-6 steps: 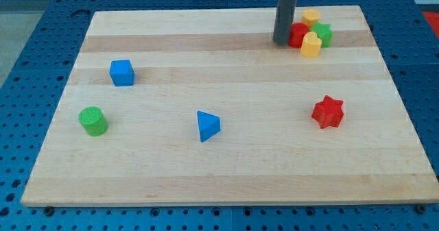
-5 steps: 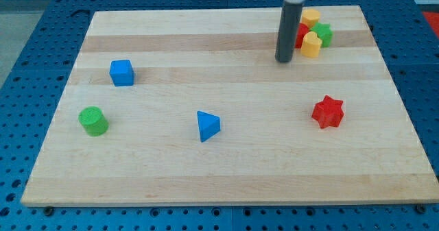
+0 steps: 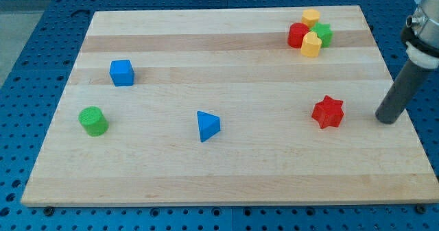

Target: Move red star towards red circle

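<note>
My tip (image 3: 387, 120) beside the red star (image 3: 328, 112)
Bare rod holding nothing, near the star's right; red circle (image 3: 298, 35) lies well above the star, in the top cluster

The arm ends in a smooth, dark grey round rod; my tip (image 3: 388, 120) is flat and plain.

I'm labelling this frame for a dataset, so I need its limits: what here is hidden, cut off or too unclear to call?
- Green block, camera view: partly hidden behind the yellow block; its shape is unclear.
- Red circle: its right side is covered by that same yellow block.
- Rear yellow block: too small to tell its shape.
- The rod above my tip: cut off by the view's right edge.
</note>
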